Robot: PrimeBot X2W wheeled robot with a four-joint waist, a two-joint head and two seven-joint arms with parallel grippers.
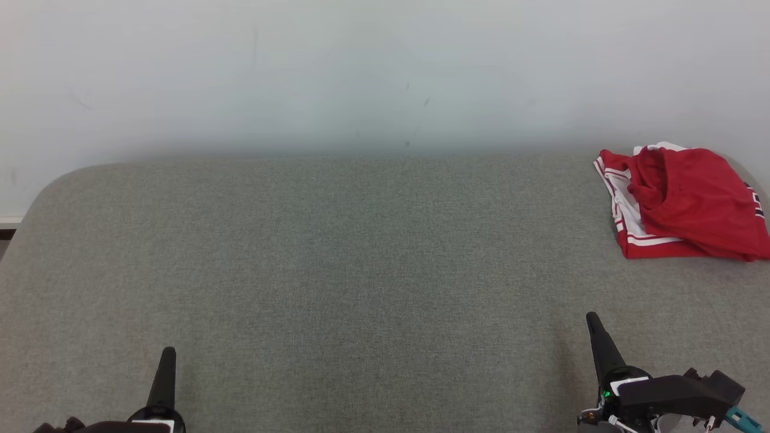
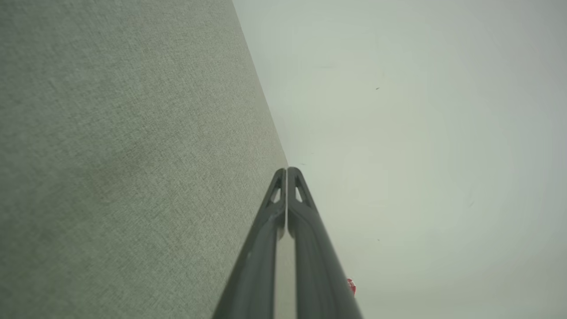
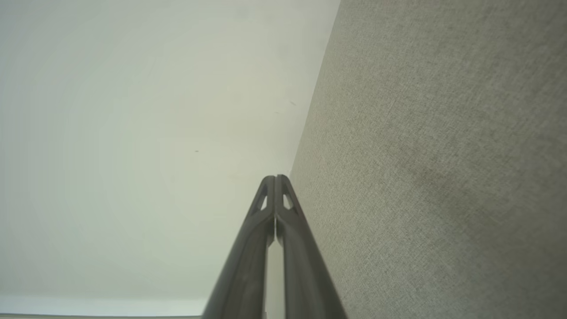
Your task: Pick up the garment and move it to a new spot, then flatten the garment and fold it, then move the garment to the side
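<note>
Garment (image 1: 686, 204): red with white stripe trim, lay roughly folded in a layered packet at the far right corner of the grey fabric surface (image 1: 361, 270), next to that surface's back edge. Part of it ran out of the head view on the right. A small red speck low in the left wrist view was probably the same garment; too small to confirm.

Left gripper (image 1: 169, 353): at the near left edge of the surface, fingers pressed together tip to tip, nothing between them. The left wrist view showed the two fingers meeting along their length.

Right gripper (image 1: 593, 319): at the near right edge of the surface, well apart from the garment, fingers likewise closed flat against each other and holding nothing.

Pale wall (image 1: 385, 72) rose directly behind the surface's back edge.
</note>
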